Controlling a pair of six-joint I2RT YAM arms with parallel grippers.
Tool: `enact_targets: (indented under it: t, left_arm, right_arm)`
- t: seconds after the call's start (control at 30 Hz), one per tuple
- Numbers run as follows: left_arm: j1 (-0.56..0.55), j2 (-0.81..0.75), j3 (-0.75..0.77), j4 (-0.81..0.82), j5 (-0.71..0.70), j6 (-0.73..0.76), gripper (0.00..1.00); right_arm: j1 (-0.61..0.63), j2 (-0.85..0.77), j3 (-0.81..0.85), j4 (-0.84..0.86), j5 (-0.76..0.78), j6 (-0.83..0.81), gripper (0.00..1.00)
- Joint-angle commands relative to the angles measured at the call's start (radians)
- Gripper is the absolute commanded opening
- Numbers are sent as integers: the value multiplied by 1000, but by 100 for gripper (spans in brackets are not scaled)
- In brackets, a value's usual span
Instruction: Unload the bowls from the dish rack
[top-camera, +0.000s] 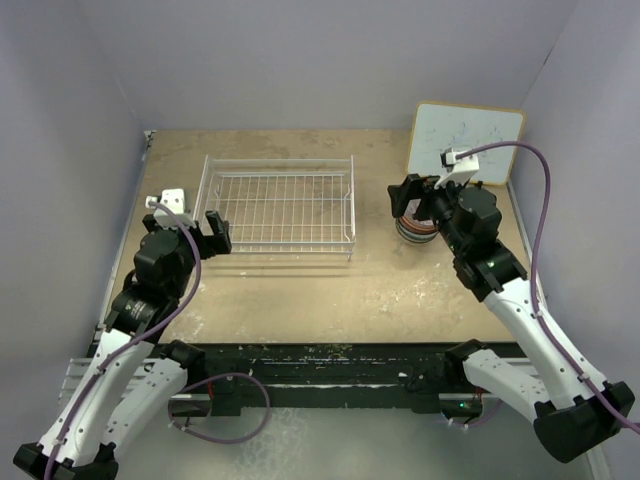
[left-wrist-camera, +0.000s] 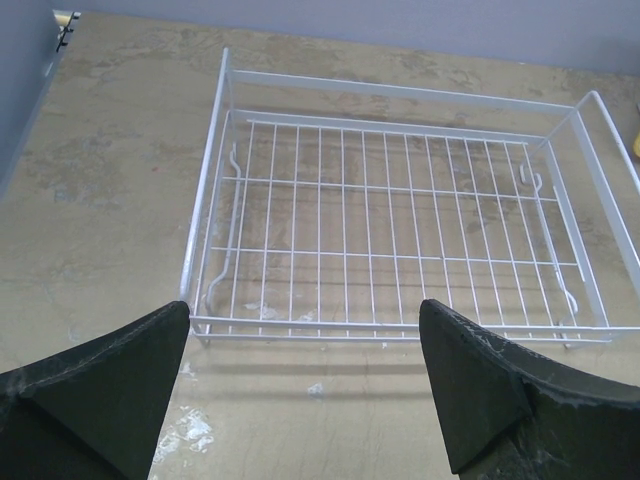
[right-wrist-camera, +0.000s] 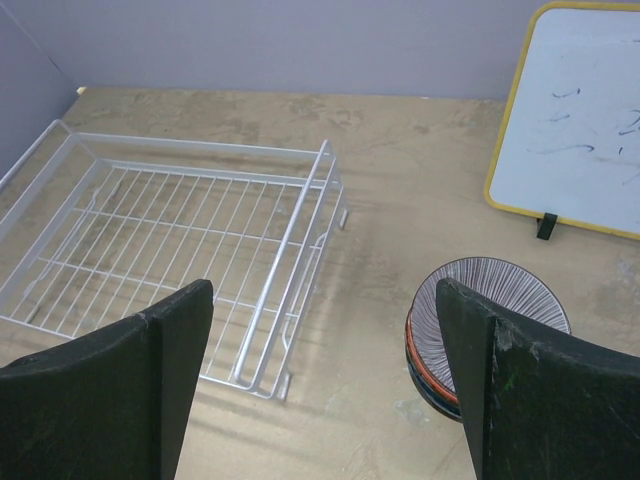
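The rack (top-camera: 278, 205) sits empty on the worktop (top-camera: 330, 290). The bowls (right-wrist-camera: 500, 290) stand in one stack to its right, near the board (top-camera: 465, 140). The left gripper (left-wrist-camera: 305, 330) and the right gripper (right-wrist-camera: 322, 300) are both wide open and hold nothing. The right one hangs well above the stack, but I think a low sideways pull-away could catch the top bowl and topple the pile.

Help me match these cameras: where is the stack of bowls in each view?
Top external: stack of bowls right of centre, right of the dish rack.
Left wrist: not in view.
Right wrist: stack at bottom right, partly hidden.
Shared landmark: the dish rack, in all three views.
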Motion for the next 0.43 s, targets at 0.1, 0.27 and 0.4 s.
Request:
enact_targets:
  t: [0.1,0.27,0.4]
  left_arm:
    - [70,-2,-10,36,80,6,99]
    - [88,1,-12,40,102,3,99]
    - [99,2,-14,42,116,0,99]
  right_arm:
    - [-3,-13,2,55,20,-4,93]
    - [-3,-35,-12,72,31,-3,92]
    - [-3,-31,-8,68,39,-2,92]
